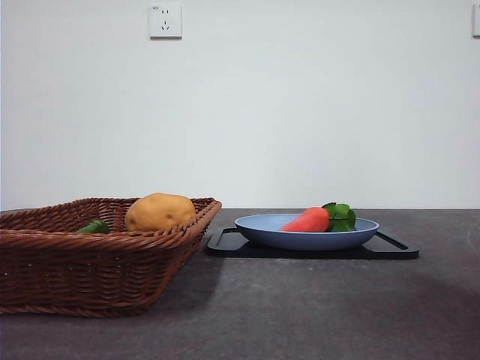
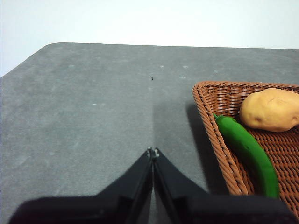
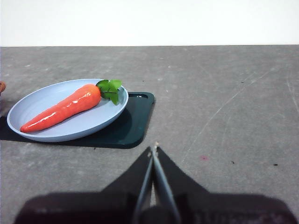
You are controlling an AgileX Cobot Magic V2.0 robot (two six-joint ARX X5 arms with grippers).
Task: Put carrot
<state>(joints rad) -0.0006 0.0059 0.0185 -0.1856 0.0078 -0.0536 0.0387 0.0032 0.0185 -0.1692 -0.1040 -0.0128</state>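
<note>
The carrot (image 1: 307, 220), red-orange with green leaves, lies in a light blue plate (image 1: 259, 227) that stands on a black tray (image 1: 394, 247) right of centre. In the right wrist view the carrot (image 3: 63, 108) lies across the plate (image 3: 32, 100), ahead of my right gripper (image 3: 153, 150), which is shut, empty and well apart from it. My left gripper (image 2: 153, 152) is shut and empty above bare table beside the wicker basket (image 2: 210, 107). Neither arm shows in the front view.
The brown wicker basket (image 1: 45, 259) stands at the left and holds a yellow-brown potato (image 1: 160, 211) and a dark green vegetable (image 1: 94, 226). The table is dark grey. A white wall with a socket (image 1: 165, 21) is behind.
</note>
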